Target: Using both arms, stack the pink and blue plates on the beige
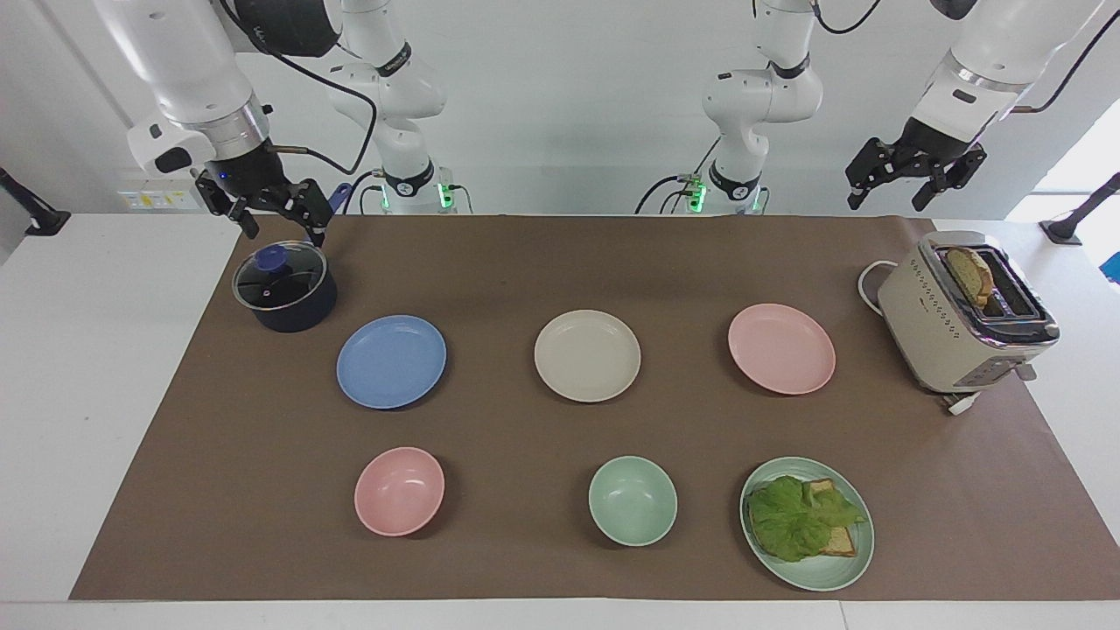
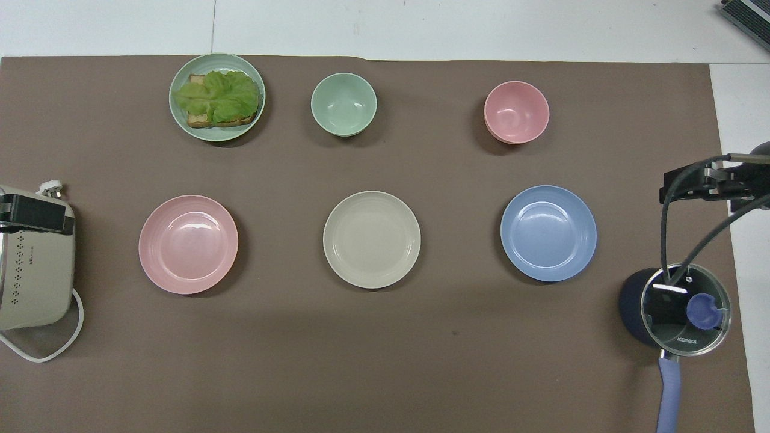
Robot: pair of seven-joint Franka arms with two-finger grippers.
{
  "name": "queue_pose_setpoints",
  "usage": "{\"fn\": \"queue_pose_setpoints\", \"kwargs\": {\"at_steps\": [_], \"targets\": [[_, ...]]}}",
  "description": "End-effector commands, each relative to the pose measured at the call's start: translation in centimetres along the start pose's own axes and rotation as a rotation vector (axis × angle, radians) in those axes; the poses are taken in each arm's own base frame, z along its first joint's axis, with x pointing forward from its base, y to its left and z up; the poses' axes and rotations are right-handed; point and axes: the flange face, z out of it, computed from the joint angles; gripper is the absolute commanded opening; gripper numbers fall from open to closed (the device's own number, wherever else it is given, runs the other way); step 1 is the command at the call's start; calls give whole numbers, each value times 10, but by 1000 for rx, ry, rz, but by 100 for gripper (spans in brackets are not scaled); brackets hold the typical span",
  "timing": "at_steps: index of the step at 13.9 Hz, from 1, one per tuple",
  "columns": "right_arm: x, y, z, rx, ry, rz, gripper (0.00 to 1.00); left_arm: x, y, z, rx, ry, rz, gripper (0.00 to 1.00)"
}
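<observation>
A: Where are the plates?
B: The beige plate (image 1: 587, 355) lies between the blue plate (image 1: 391, 361) and pink plate (image 1: 781, 348), apart.
A: The grippers?
B: The facing view shows them: right gripper (image 1: 276, 219) over the pot (image 1: 284, 287), left gripper (image 1: 913, 177) raised above the toaster (image 1: 966, 316), both wide, empty.

One camera sat high across the worktop (image 1: 105, 350), facing the 2 arms and taking in the whole brown mat (image 1: 560, 429). The other looked steeply down from above the robots' end. Both shared the mat, turned half round between them.
</observation>
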Motion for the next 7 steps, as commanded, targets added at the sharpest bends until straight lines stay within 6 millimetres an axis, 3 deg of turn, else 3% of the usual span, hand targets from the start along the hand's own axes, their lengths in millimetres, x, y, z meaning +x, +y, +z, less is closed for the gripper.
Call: {"fn": "queue_pose_setpoints", "kwargs": {"at_steps": [1, 3, 6, 7], "targets": [[2, 2, -1, 3, -8, 17, 100, 2, -7, 20, 8, 3, 5, 100], [2, 2, -1, 3, -8, 17, 100, 5, -16, 41, 7, -19, -10, 100], [2, 2, -1, 3, -8, 17, 100, 12, -24, 92, 7, -22, -24, 100], [2, 2, -1, 3, -8, 17, 100, 14, -37, 110, 6, -14, -50, 100]]}}
